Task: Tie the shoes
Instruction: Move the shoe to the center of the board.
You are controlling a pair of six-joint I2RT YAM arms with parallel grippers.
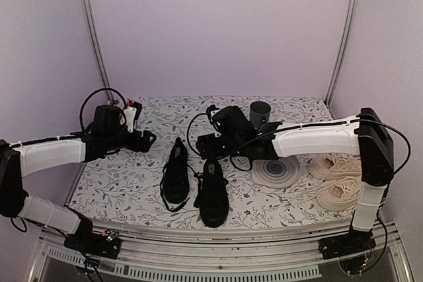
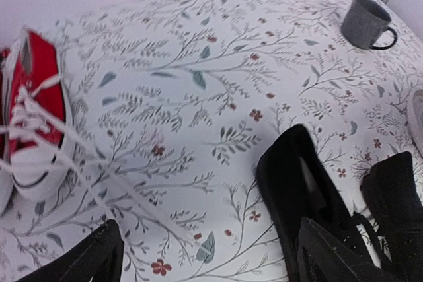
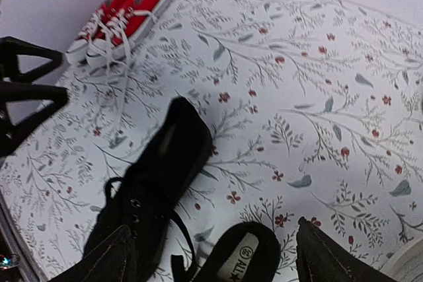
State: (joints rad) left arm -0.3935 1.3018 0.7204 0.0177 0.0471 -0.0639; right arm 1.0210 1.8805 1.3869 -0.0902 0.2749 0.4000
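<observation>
both sets of fingers are spread wide with nothing between them. the left gripper [image 2: 211, 255] hangs over the tablecloth [image 2: 198, 97] just left of the black shoes [image 1: 195, 186], its fingertips [image 2: 99, 255] only showing as dark wedges at the bottom of its wrist view. the right gripper [image 3: 211, 255] sits above the heels of the pair, also released.

the shoes lie side by side near the front middle of the table, toes toward the arms, laces loose and trailing.

around them: little red sneakers [image 3: 119, 18] off at the far left, a grey mug [image 2: 367, 21] at the back, cream sneakers [image 1: 340, 179] on the right, a coiled round mat [image 1: 276, 172] partly under the right arm. the red pair is hidden in the top view.
</observation>
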